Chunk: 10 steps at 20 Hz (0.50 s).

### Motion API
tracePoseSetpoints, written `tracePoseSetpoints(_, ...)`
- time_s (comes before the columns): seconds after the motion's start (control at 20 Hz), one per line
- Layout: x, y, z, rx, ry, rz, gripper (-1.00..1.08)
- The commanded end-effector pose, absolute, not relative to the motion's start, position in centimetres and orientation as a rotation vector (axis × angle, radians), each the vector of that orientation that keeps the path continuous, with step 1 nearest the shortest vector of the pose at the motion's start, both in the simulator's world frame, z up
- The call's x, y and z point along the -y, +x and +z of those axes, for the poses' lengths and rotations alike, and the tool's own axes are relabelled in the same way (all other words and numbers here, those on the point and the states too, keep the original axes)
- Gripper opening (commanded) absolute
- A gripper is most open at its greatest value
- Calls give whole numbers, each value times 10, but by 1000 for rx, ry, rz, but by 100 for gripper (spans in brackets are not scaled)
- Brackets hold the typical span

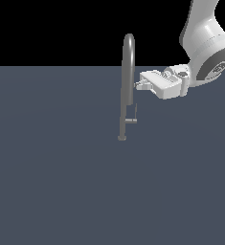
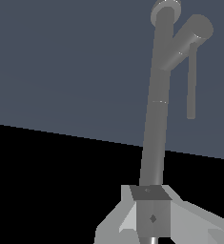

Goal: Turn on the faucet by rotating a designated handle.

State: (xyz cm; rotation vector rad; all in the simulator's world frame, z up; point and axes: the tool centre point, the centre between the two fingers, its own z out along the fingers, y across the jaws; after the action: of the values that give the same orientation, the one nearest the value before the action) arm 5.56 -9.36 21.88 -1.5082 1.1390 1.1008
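The gripper [image 1: 137, 84] sits high up, close to the faucet [image 1: 128, 81], on the exterior view's right side of it. It points sideways at the tall tube. I cannot tell if its fingers are open or shut, because they are too small in the exterior view. In the wrist view a grey block [image 2: 151, 212] of the gripper shows between its light grey finger parts, right in front of the tube, and it looks like it may touch it, but I cannot be sure.

The white arm [image 1: 205, 43] comes in from the top corner on the exterior view's right.

The faucet stands straight up on the flat dark blue floor [image 1: 61, 182]. It is long and thin, and its long line goes up and down. At the top it bends over in a narrow arch and comes a long way back down. Its small round base [image 1: 122, 138] rests on the floor.

The handle [image 1: 135, 112] is lower down, well below the gripper. A short stub sticks out sideways from the lower tube, toward the exterior view's right. A thin lever stands up from the end of the stub. The gripper is not touching the handle.
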Motion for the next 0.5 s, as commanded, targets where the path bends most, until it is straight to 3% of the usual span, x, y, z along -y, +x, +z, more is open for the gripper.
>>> tracePoseSetpoints(0.0,94,60,200,-1163,-1421,1128,-100)
tracePoseSetpoints(0.45,91,65,154,-1216,-1218,1186,-100)
